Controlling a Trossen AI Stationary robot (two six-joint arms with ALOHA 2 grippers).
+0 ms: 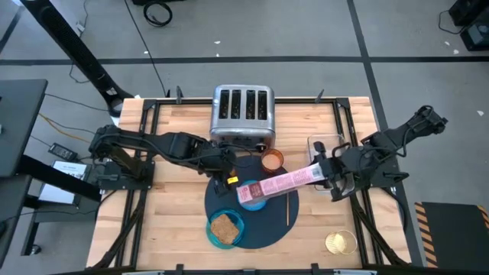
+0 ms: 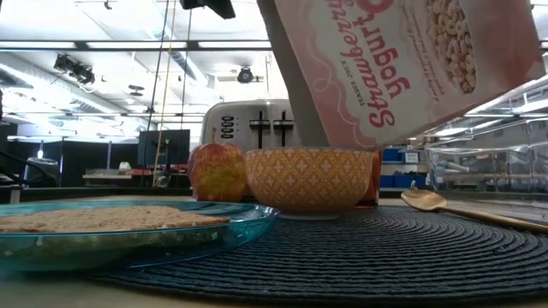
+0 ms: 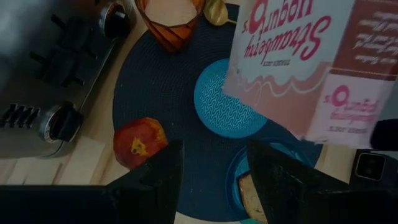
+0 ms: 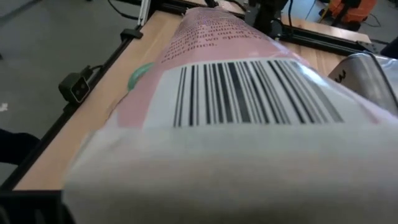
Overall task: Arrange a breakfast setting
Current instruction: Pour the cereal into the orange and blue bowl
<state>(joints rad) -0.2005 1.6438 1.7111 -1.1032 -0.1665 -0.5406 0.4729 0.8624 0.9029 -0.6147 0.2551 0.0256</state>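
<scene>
The dark navy mat [image 1: 263, 225] lies at the table's near middle. On it stand the blue bowl [image 3: 227, 106], the teal plate [image 1: 226, 229] with the toast slice [image 1: 223, 227], the red-orange fruit [image 3: 140, 142], the gold spoon [image 1: 288, 210] and, at its far edge, the copper cup [image 1: 273, 160]. My right gripper [image 1: 325, 172] is shut on the pink cereal box [image 1: 279, 183], which slants over the bowl. My left gripper [image 3: 214, 180] is open and empty, above the mat's left part near the fruit. My right gripper holds the cereal box by its right end [image 1: 312, 174], coming slanted down from the table's right side. The box itself hides the fingers in the right wrist view. The box is lifted clear, and its left end [image 1: 248, 192] is tipped down over the bowl.
The chrome toaster [image 1: 243, 114] stands at the far middle, just behind the cup. A clear container [image 1: 325, 145] sits at the right and a round gold object [image 1: 340, 243] at the near right. Bare wood lies at the near left.
</scene>
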